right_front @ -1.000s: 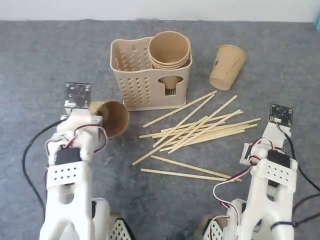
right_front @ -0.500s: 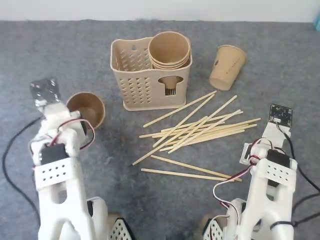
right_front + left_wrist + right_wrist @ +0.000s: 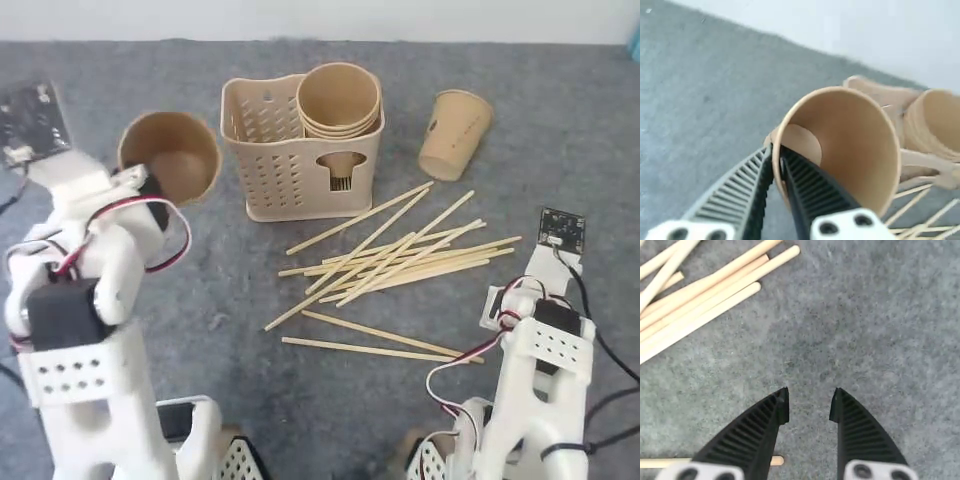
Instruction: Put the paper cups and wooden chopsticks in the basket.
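One cup stack [image 3: 340, 98] sits in the basket [image 3: 270, 175]; left gripper [image 3: 777, 165] pinches the rim of a raised cup [image 3: 170, 155]. The fallen cup [image 3: 455, 133] and chopsticks [image 3: 400, 255] wait outside; right gripper [image 3: 809, 407] gapes empty.

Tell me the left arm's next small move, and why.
Probably carry the paper cup sideways until it is over the stacked cups in the basket. The left gripper clamps the cup's wall, and the cup is held beside the basket, not yet above it.

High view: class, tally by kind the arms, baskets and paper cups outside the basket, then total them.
Arms: 2, left arm, right arm
Basket: 1
Paper cups outside it: 2, held cup in the left tool, fallen cup
Total: 5
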You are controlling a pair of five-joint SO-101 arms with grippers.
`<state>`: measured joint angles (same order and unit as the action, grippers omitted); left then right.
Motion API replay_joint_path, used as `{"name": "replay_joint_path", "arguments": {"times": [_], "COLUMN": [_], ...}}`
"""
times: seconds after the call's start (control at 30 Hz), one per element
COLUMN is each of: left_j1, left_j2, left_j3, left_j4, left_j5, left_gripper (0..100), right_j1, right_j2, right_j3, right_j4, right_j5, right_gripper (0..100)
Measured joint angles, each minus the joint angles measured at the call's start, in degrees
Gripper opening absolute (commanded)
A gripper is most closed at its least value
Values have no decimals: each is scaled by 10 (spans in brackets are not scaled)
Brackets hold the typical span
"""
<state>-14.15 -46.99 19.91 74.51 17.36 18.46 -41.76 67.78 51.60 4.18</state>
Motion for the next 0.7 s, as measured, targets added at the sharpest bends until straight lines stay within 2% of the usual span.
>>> {"name": "replay_joint_path", "arguments": {"times": [0.13,0.33,0.57,0.7], "left_j1": [45,84,193,241], "left_j2": [44,183,327,410], "left_j3": [-85,-268,-513,-598], "left_j4": [6,8,33,48], "left_j5": [37,113,129,131], "left_gripper": [12,12,12,12], "right_j1": [0,0,0,0], "right_j2": [0,0,0,0], "right_j3": [0,0,17,17], "right_j4": [0,0,-32,-33], "right_j5": [0,0,16,21], "right_gripper": [155,155,155,155]}}
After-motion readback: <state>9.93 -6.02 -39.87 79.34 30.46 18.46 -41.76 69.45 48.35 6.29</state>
